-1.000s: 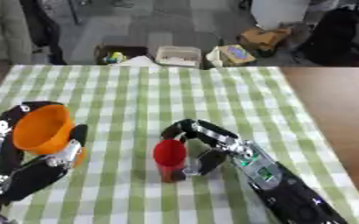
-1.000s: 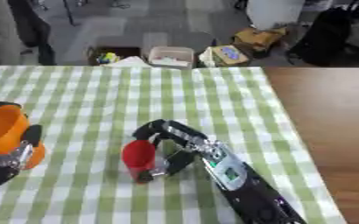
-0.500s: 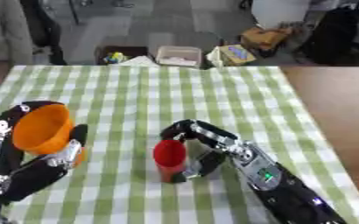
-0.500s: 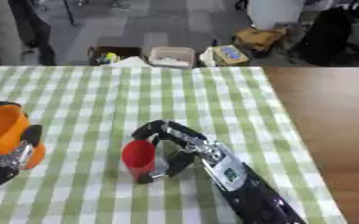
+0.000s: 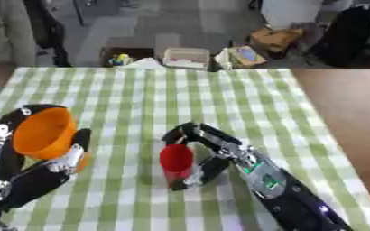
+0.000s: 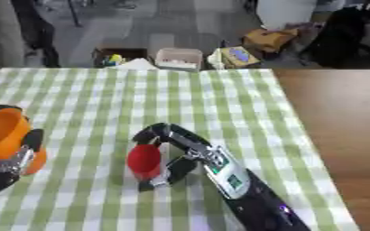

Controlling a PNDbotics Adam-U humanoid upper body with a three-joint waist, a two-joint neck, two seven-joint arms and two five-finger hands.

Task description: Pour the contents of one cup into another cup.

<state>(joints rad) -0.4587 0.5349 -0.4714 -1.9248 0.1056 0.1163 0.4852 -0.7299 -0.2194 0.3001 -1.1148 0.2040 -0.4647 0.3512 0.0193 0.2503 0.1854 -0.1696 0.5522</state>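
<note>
A small red cup (image 5: 176,160) stands on the green-and-white checked cloth (image 5: 141,99), near the middle front. My right hand (image 5: 212,151) has its fingers and thumb curled round the cup from the right. At the left, my left hand (image 5: 50,169) holds a larger orange cup (image 5: 42,133) up off the cloth, its mouth tilted toward the camera. What the cups contain does not show.
Bare brown tabletop (image 5: 346,103) lies to the right of the cloth. Beyond the table's far edge, boxes and a white tray (image 5: 187,57) sit on the floor. Open cloth stretches behind both cups.
</note>
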